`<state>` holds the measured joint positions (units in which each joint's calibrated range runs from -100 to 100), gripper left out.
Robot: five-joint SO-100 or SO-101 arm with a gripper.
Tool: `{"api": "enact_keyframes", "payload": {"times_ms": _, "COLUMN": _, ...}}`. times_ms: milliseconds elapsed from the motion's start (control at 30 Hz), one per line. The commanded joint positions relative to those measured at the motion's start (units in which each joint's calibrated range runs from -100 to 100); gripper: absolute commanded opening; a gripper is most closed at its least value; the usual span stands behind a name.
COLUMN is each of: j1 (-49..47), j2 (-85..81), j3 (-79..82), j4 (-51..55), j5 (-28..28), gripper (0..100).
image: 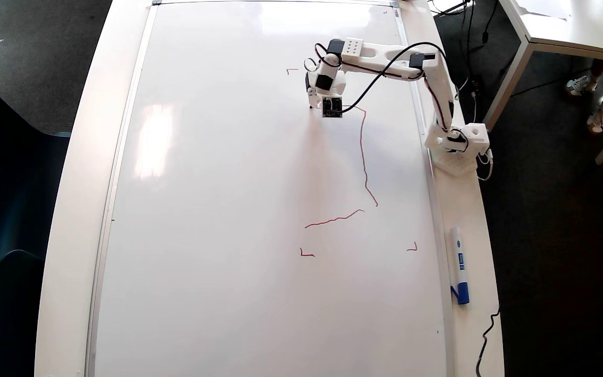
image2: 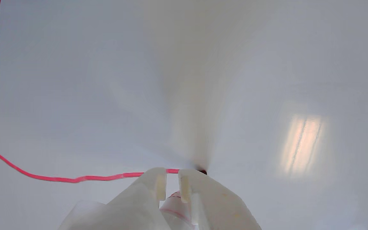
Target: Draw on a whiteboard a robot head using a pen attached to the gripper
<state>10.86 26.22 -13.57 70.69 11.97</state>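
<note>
White table edge [image: 469, 220] holds blue-capped marker [image: 459, 265] beside whiteboard [image: 218, 209].

Bright daylight, glare on whiteboard [image: 218, 209]

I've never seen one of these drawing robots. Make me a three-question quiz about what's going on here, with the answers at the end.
1. True or false: the red outline on the whiteboard already forms a closed shape.
2. What lies on the table edge beside the board in the overhead view? A) a blue-capped marker B) an eraser C) a ruler
3. In the wrist view, where does the red line end?

Key
1. False: the strokes do not yet join up into a closed shape.
2. A: the blue-capped marker lies unused, apart from the arm.
3. At the pen tip, just ahead of the gripper, whose fingers sit close together around the pen.
</note>
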Motion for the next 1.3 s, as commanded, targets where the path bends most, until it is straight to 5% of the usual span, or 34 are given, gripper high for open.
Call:
{"api": "enact_keyframes", "payload": {"times_ms": 0, "j1": -0.8, "j2": 2.42, "j3": -4.45, "j4": 0.55, "j5": -1.3, "gripper": 1}}
{"api": "enact_keyframes", "payload": {"times_ms": 367, "j1": -1.54, "j2": 10.89, "j3": -20.98, "j4": 6.89, "j5": -2.96, "gripper": 1}}
{"api": "enact_keyframes", "payload": {"times_ms": 1267, "j1": -13.11, "j2": 11.06, "j3": -21.07, "j4": 7.33, "j5": -9.02, "gripper": 1}}
